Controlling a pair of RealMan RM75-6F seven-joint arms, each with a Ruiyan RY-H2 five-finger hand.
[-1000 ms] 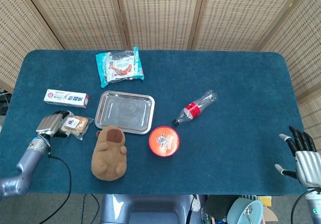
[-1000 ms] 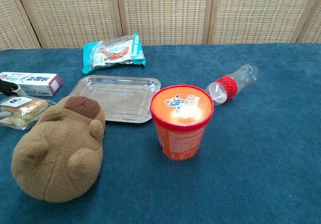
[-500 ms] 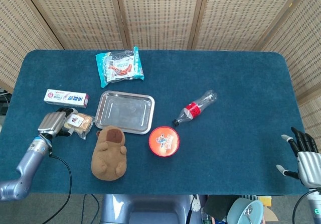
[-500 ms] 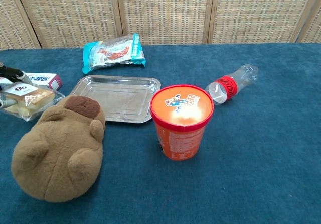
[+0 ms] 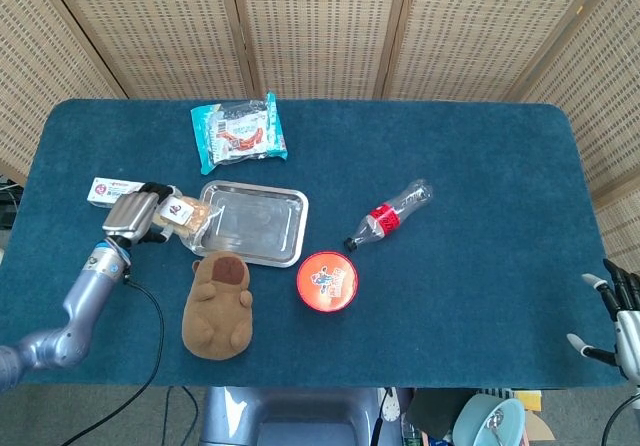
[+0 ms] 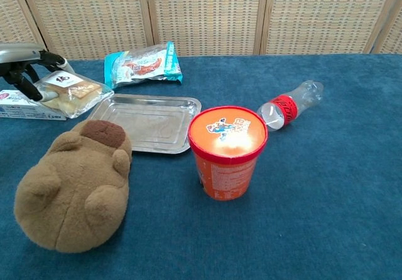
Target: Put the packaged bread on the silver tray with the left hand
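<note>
My left hand (image 5: 133, 216) (image 6: 25, 66) holds the packaged bread (image 5: 183, 216) (image 6: 70, 91), a clear wrapper with pale buns and a white label, lifted off the table. The package hangs at the left edge of the silver tray (image 5: 262, 228) (image 6: 151, 126), its right end just over the rim. The tray lies flat at the table's middle left with nothing in it. My right hand (image 5: 622, 321) shows only at the lower right corner of the head view, fingers spread and holding nothing, far from everything.
A brown plush toy (image 5: 217, 304) (image 6: 72, 189) lies just in front of the tray. An orange cup (image 5: 327, 280) (image 6: 227, 151) stands to its right, a plastic bottle (image 5: 390, 214) (image 6: 290, 106) lies beyond. A toothpaste box (image 5: 105, 189) and a teal snack bag (image 5: 238, 131) (image 6: 142, 65) sit behind.
My left hand has raised the bread off the table and carried it right and back, from beside the plush toy to the tray's left rim. My right hand has slid further out of view.
</note>
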